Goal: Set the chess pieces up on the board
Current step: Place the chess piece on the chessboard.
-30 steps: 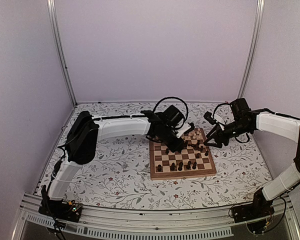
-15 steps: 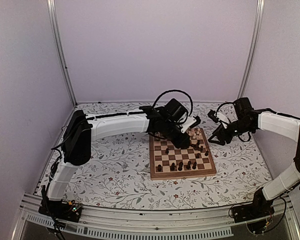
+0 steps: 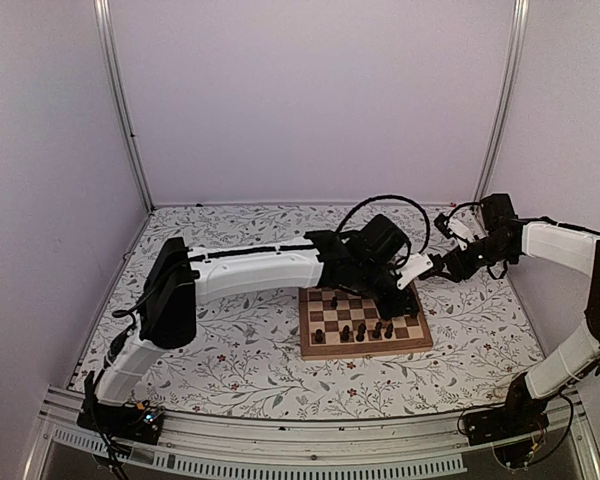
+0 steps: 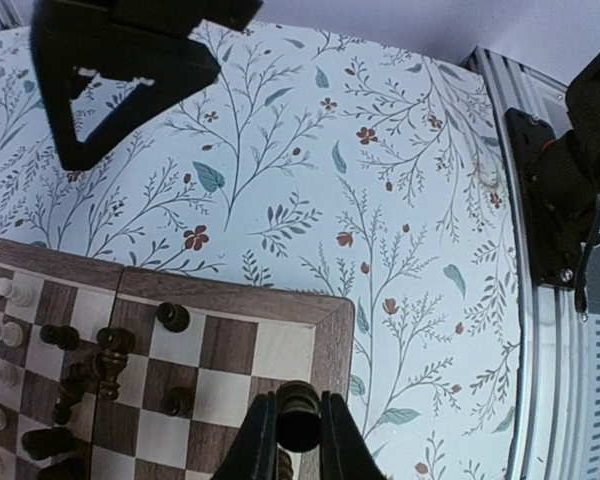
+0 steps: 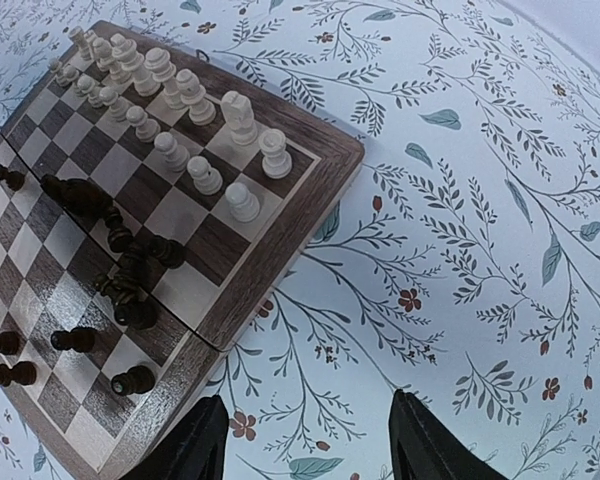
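Observation:
The board (image 3: pixel 365 346) lies mid-table on the floral cloth. My left gripper (image 3: pixel 404 292) hangs over the board's right part. In the left wrist view it (image 4: pixel 296 400) is shut on a dark piece (image 4: pixel 298 425), held above the board's corner (image 4: pixel 332 330). My right gripper (image 3: pixel 445 262) is open and empty over the cloth just right of the board; its fingers (image 5: pixel 202 440) frame bare cloth. Cream pieces (image 5: pixel 180 100) stand in two rows along the far side. Dark pieces (image 5: pixel 120 262) cluster mid-board, some lying down; others (image 3: pixel 365 330) stand near the front.
The board's edge (image 5: pixel 280 250) is just left of my right gripper. The right arm's base (image 4: pixel 570 200) and the table's metal rail (image 4: pixel 550 400) show in the left wrist view. Purple walls enclose the table on three sides.
My left arm has swung right across the board to its right side. My right gripper has drawn back off the board to the right.

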